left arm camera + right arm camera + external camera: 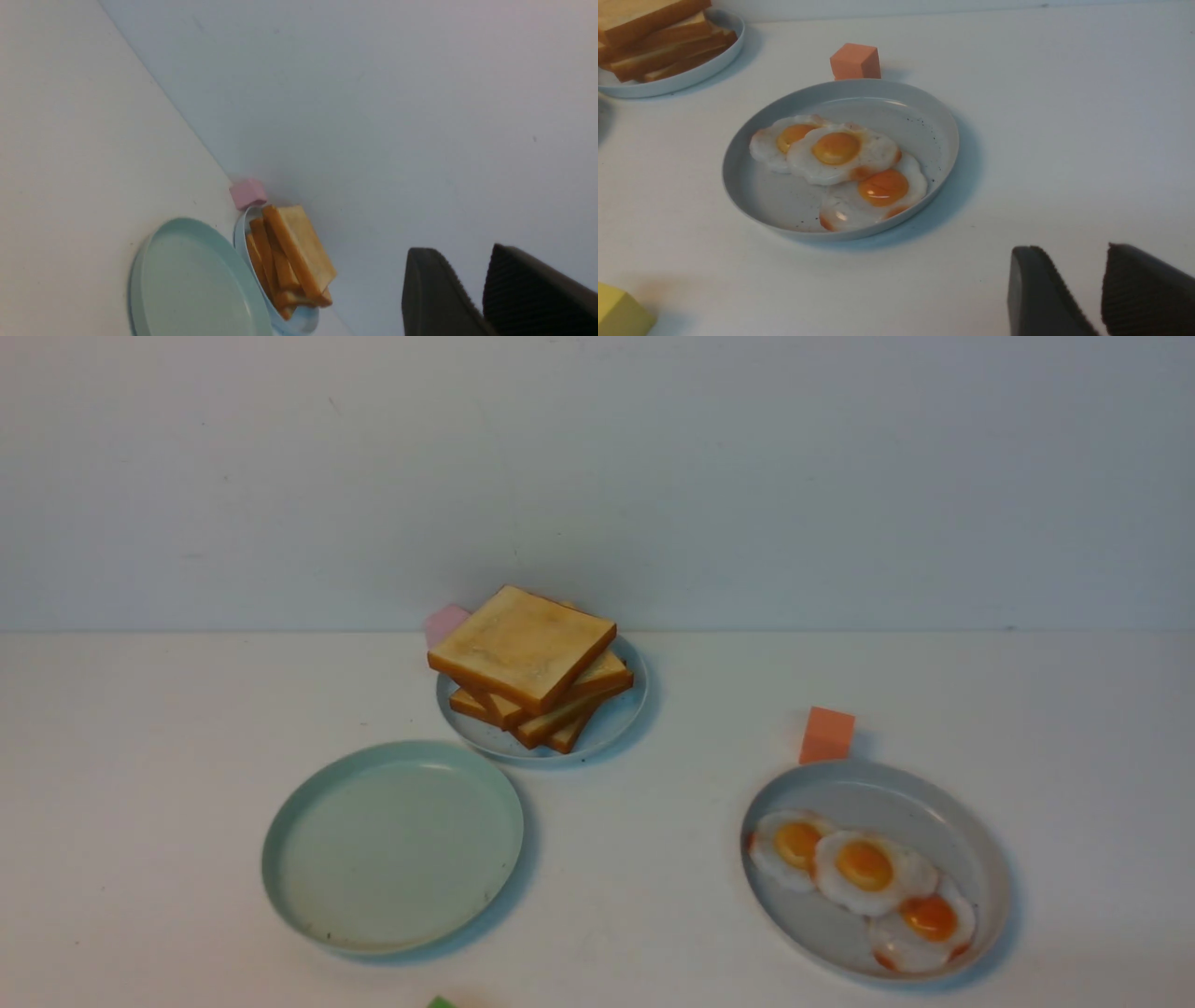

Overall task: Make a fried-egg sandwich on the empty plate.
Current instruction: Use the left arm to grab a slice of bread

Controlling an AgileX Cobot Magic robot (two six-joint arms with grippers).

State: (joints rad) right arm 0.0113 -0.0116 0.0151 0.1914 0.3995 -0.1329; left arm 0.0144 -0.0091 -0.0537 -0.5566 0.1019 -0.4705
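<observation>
Round pale mint-green plate (392, 849) sits empty, near left. Stack of square golden-brown toast slices (523, 649) on small blue-grey plate (611, 723) just behind it, and three white, orange-yolked toy fried eggs (864, 868) on grey-blue plate (896, 803), near right. Left gripper (460, 254) and right gripper (1069, 254) - fingers narrowly parted, holding nothing.

Probably a lab bench: bare white table (140, 756), blank wall (840, 476), toy eggs (864, 863), orange cube (827, 735)
</observation>
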